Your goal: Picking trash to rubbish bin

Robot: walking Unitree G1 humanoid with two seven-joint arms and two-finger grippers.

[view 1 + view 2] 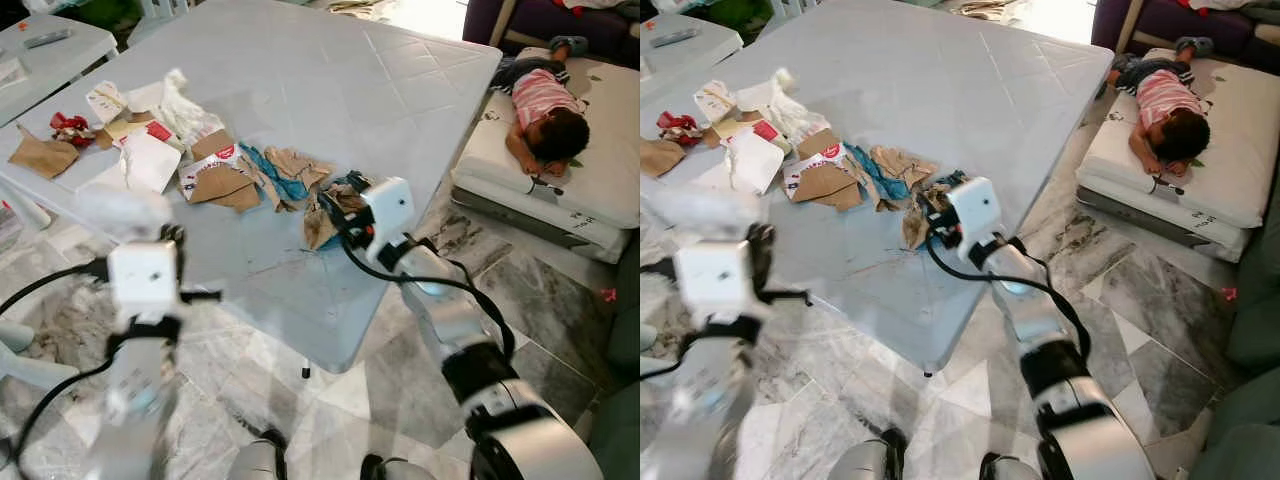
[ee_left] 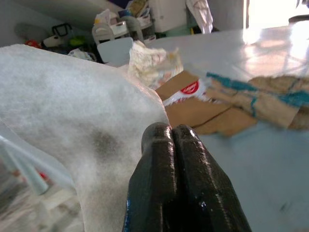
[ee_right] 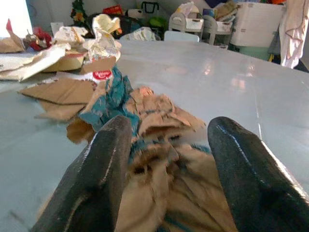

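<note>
Though loose, paper point(image 3: 164, 159) between (right) jaws.

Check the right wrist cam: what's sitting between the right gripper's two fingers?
In the right wrist view, crumpled brown paper with teal print lies between the open right gripper's fingers, resting on the grey table.

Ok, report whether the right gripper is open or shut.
Open. The right gripper has its two black fingers spread on either side of the crumpled brown paper on the table.

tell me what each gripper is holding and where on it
Left gripper pinches a white foam sheet at its edge. Right gripper, open, straddles crumpled brown paper, nothing held.
</note>
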